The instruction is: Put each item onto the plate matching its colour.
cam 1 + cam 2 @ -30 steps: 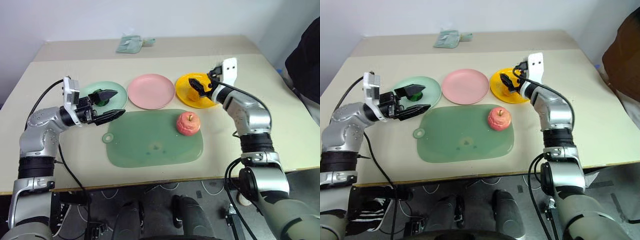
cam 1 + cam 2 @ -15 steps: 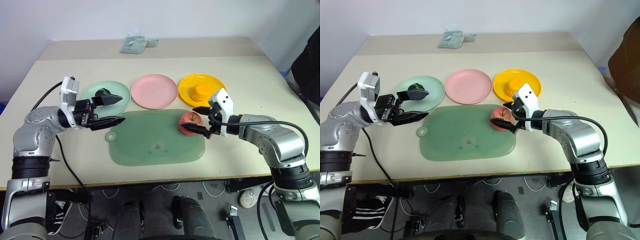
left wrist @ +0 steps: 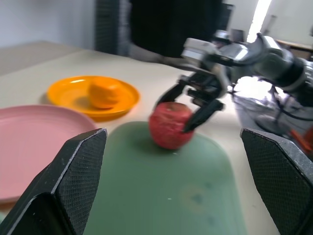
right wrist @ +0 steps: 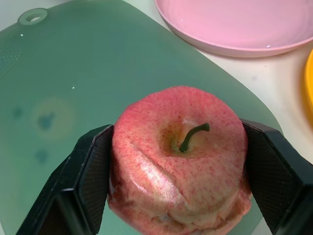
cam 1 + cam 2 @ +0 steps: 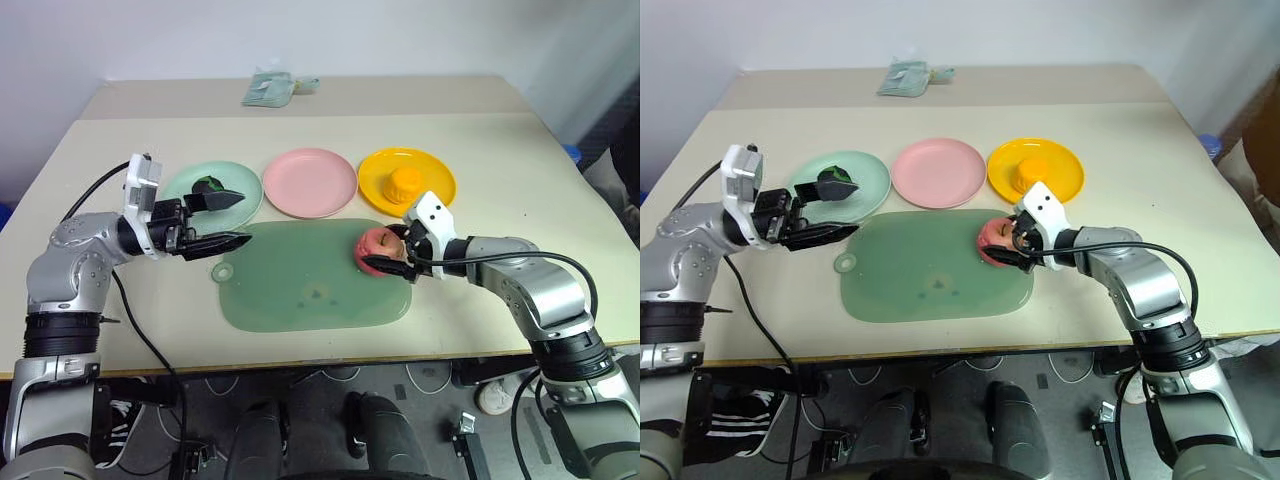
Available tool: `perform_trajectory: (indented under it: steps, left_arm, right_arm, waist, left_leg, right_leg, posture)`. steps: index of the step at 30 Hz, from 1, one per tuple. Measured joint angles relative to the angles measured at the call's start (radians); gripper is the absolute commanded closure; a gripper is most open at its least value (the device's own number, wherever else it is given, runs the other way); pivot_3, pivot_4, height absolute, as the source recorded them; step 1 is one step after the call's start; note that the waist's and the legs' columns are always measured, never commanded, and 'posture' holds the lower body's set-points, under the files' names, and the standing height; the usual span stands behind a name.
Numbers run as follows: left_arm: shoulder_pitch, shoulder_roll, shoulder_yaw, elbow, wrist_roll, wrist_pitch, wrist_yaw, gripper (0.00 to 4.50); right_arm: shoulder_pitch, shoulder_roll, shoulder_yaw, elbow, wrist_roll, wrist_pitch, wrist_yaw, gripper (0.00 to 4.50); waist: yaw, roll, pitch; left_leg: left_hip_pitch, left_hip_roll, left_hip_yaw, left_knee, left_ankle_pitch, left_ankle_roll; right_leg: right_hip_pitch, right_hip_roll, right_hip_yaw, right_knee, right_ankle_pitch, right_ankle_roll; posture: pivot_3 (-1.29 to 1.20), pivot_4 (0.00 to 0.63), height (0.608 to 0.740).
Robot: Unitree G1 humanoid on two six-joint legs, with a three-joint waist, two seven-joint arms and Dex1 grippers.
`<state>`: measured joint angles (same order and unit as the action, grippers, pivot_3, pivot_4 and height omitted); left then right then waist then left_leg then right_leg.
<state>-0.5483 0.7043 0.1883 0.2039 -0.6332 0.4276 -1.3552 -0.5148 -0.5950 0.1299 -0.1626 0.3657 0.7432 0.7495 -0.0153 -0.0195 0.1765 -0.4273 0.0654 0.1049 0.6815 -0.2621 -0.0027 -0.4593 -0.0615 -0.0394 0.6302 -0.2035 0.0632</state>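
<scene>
The pinkish-red apple [image 5: 372,242] stands on the right end of the pale green mat [image 5: 300,290]. My right gripper [image 5: 388,250] is shut on it, with one black finger [image 4: 85,171] pressed against each side. The orange fruit [image 5: 405,183] sits on the yellow plate [image 5: 432,170]. A dark green item [image 5: 207,185] lies on the mint green plate [image 5: 180,185]. Between those two plates is the bare pink plate [image 5: 310,182]. My left gripper [image 5: 246,217] hangs open beside the green plate, holding nothing and pointing toward the mat.
A folded pale green cloth [image 5: 268,88] lies at the table's far edge. A person in dark clothing [image 5: 622,165] is at the right edge of the scene. The mat has a small hanging hole [image 5: 219,273] at its left corner.
My right gripper came back from over the yellow plate, dropped to the apple on the mat, and its fingers closed on it. The left gripper stayed put and open.
</scene>
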Motion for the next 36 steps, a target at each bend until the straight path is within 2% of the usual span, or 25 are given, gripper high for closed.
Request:
perform_trajectory:
  steps: [6, 11, 16, 18, 19, 22, 26, 29, 31, 34, 36]
  left_arm:
    - [0.032, -0.017, 0.014, 0.015, 0.080, 0.018, 0.245, 0.00]
    - [0.044, -0.122, 0.036, 0.026, 0.173, -0.070, 0.493, 0.00]
    - [0.066, -0.179, 0.040, -0.052, 0.176, -0.084, 0.598, 0.00]
    - [0.085, -0.180, 0.039, -0.080, 0.175, -0.083, 0.603, 0.00]
    - [0.096, -0.181, 0.039, -0.093, 0.172, -0.082, 0.606, 0.00]
    - [0.116, -0.182, 0.039, -0.105, 0.165, -0.079, 0.608, 0.00]
    - [0.124, -0.172, 0.041, -0.131, 0.120, -0.066, 0.554, 0.00]
    - [0.123, -0.157, 0.050, -0.134, 0.074, -0.072, 0.472, 0.00]
    - [0.123, -0.141, 0.055, -0.137, 0.030, -0.066, 0.398, 0.00]
    - [0.122, -0.101, 0.063, -0.128, -0.002, -0.064, 0.299, 0.00]
    - [0.120, -0.081, 0.063, -0.112, -0.020, -0.059, 0.241, 0.00]
  right_arm:
    - [-0.249, 0.162, -0.028, 0.167, -0.052, -0.131, -0.117, 1.27]
    - [-0.413, 0.340, -0.002, 0.539, -0.178, -0.360, -0.218, 1.27]
    - [-0.492, 0.447, 0.026, 0.912, -0.275, -0.557, -0.292, 1.27]
    - [-0.514, 0.460, 0.006, 1.013, -0.277, -0.601, -0.300, 0.21]
    - [-0.525, 0.465, -0.014, 1.055, -0.273, -0.617, -0.301, 0.03]
    - [-0.539, 0.463, -0.030, 1.111, -0.285, -0.674, -0.301, 0.03]
    - [-0.538, 0.461, -0.066, 1.069, -0.264, -0.707, -0.268, 0.03]
    - [-0.497, 0.437, -0.106, 0.857, -0.203, -0.739, -0.197, 0.03]
    - [-0.422, 0.407, -0.145, 0.644, -0.108, -0.723, -0.119, 0.03]
    - [-0.261, 0.294, -0.178, 0.350, 0.052, -0.589, 0.027, 0.03]
    - [-0.137, 0.181, -0.173, 0.213, 0.084, -0.523, 0.106, 0.03]
  waist:
    - [-0.003, 0.000, 0.000]
    - [0.004, 0.000, 0.000]
    - [0.000, 0.000, 0.000]
    - [-0.001, 0.000, 0.000]
    - [-0.003, 0.000, 0.000]
    - [-0.005, 0.000, 0.000]
    - [-0.005, 0.000, 0.000]
    - [-0.002, 0.001, 0.000]
    - [0.005, 0.000, 0.000]
    - [0.008, 0.000, 0.000]
    - [0.008, 0.000, 0.000]
  left_leg:
    - [0.000, 0.000, 0.000, 0.000, 0.000, 0.000]
    - [-0.001, 0.000, 0.001, 0.000, 0.000, 0.000]
    - [-0.001, -0.001, 0.002, -0.001, 0.000, 0.000]
    - [-0.001, 0.000, 0.002, -0.001, 0.000, 0.000]
    - [-0.001, 0.000, 0.002, -0.001, 0.000, 0.000]
    - [0.000, 0.000, 0.001, -0.001, 0.000, 0.000]
    - [-0.001, 0.000, 0.001, -0.001, 0.000, 0.000]
    - [-0.001, 0.000, 0.001, -0.001, 0.000, -0.001]
    - [-0.001, 0.000, 0.000, -0.002, 0.000, -0.001]
    - [0.000, 0.000, 0.000, -0.001, 0.000, -0.001]
    - [0.000, -0.001, 0.000, -0.001, 0.000, -0.001]
  right_leg:
    - [0.000, 0.001, 0.000, 0.001, 0.002, 0.002]
    - [0.000, 0.000, 0.000, 0.000, 0.002, 0.003]
    - [0.000, -0.001, 0.000, 0.000, 0.002, 0.003]
    - [0.000, -0.001, 0.000, 0.000, 0.002, 0.003]
    - [0.000, -0.001, 0.000, 0.000, 0.002, 0.003]
    - [0.000, -0.001, 0.000, 0.001, 0.002, 0.003]
    - [0.000, -0.001, 0.000, 0.001, 0.002, 0.003]
    - [0.000, -0.001, 0.000, 0.001, 0.002, 0.003]
    - [0.001, -0.001, -0.001, 0.000, 0.002, 0.003]
    - [0.003, -0.002, -0.001, -0.001, 0.002, 0.003]
    - [0.003, -0.002, -0.001, -0.001, 0.001, 0.001]
  posture:
    - [0.00, 0.150, 0.740]
    - [0.00, 0.150, 0.740]
    - [0.00, 0.150, 0.740]
    - [0.00, 0.150, 0.740]
    - [0.00, 0.150, 0.740]
    - [0.00, 0.150, 0.740]
    - [0.00, 0.150, 0.740]
    - [0.00, 0.150, 0.740]
    - [0.00, 0.150, 0.740]
    - [0.00, 0.150, 0.740]
    - [0.00, 0.150, 0.740]
